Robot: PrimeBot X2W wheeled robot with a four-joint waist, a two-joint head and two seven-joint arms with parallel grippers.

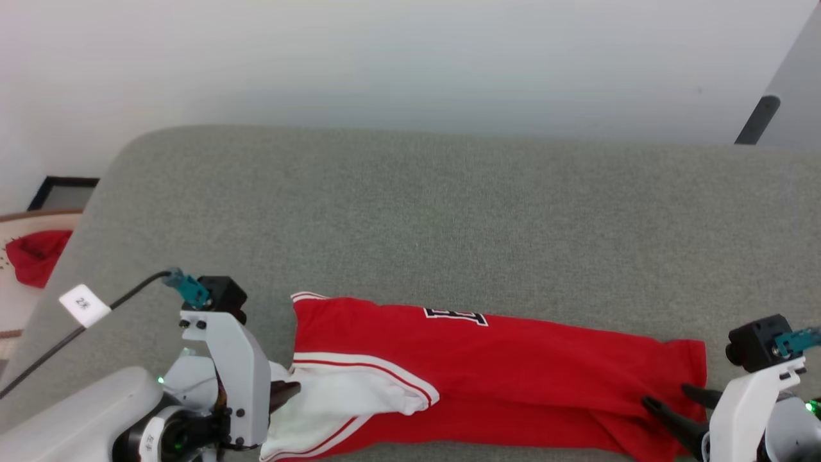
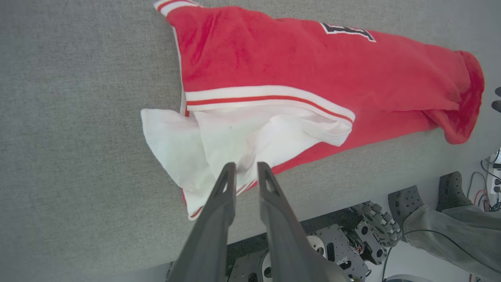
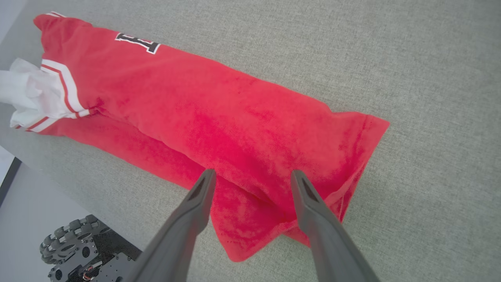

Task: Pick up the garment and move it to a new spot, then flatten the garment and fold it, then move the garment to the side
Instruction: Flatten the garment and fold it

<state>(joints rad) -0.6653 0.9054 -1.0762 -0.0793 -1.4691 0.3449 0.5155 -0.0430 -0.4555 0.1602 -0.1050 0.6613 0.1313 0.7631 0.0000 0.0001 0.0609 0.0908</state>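
Person's trouser leg and grey shoe (image 2: 407, 199) stand on the floor by the robot's wheeled base (image 2: 372, 219), below the surface's near edge. Left arm comes in from the lower left with the wrist turned inward. Left pincer (image 2: 245, 168) points across at the sleeve end, fingers a narrow gap apart, tips over the white sleeve, clamped on nothing. Right arm sits low at the near right. Right pincer (image 3: 252, 174) angles inward over the hem corner, fingers spread wide, red cloth under them and not gripped. Garment (image 1: 513, 366) lies as a long folded strip along the near edge of the grey surface (image 1: 449, 212). Sleeves left, hem right, lettering on the far edge. Far left, off the surface: small red cloth bunch (image 1: 35, 256).
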